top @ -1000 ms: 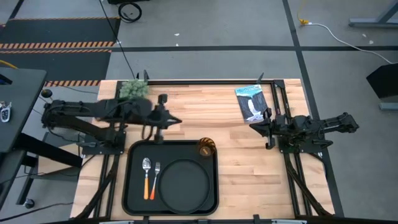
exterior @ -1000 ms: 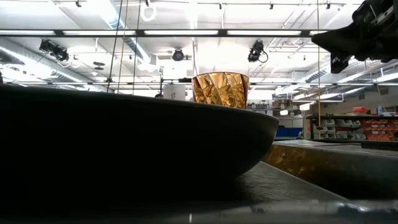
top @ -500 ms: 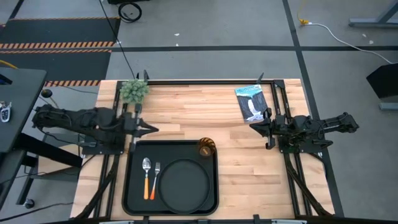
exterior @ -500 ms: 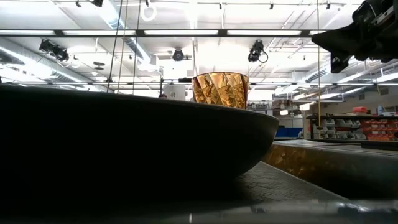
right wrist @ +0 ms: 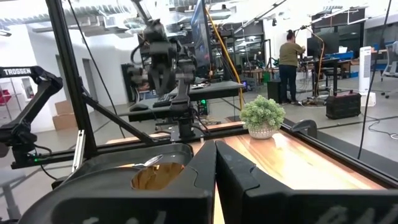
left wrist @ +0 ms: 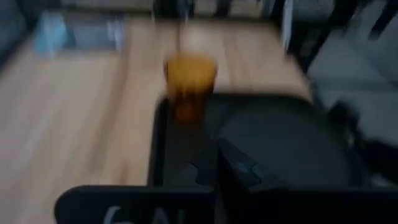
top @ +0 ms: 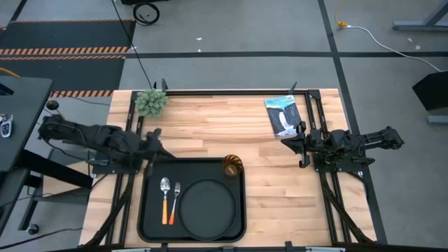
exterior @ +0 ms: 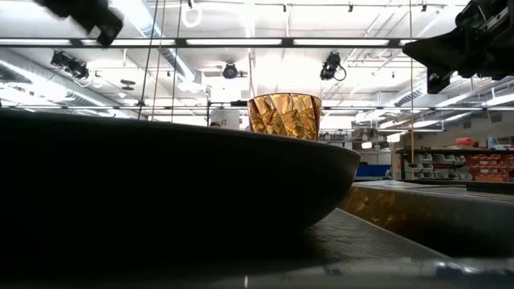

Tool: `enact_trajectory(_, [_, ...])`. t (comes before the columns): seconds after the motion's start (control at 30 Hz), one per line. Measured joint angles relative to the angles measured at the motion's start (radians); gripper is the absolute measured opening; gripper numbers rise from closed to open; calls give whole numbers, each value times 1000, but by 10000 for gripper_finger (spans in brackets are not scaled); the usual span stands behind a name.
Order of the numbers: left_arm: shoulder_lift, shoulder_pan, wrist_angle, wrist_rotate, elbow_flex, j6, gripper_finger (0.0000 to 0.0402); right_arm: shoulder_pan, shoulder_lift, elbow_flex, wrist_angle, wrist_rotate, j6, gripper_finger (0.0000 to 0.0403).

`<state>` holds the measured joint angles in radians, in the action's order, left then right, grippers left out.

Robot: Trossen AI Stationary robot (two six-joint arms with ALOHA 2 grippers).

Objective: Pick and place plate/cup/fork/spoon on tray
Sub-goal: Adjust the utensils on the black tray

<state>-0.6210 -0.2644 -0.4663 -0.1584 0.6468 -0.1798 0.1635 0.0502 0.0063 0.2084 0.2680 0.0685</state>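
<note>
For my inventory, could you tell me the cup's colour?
The cup is amber, clearest in the low view.

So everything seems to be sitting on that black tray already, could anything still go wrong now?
Possibly. The cup stands right at the tray's far rim, so a bump might tip it onto the wood. The left gripper sits just off the tray's far left corner; a careless swing might nudge the tray. The fork and spoon lie close beside the plate, so a shove could slide them together.
</note>
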Motion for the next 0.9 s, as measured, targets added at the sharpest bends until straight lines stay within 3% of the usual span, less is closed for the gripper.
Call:
enact_trajectory(0.3, [-126,-152,-364,-120,0,-232,11,0,0,0,0,0,0,16])
enact_trajectory(0.63, [-339,-287,-404,-117,0,-310,15,0,0,0,-1,0,0,16])
enact_trajectory(0.9, [-496,-409,-435,-47,0,-302,51,0,0,0,-1,0,0,16])
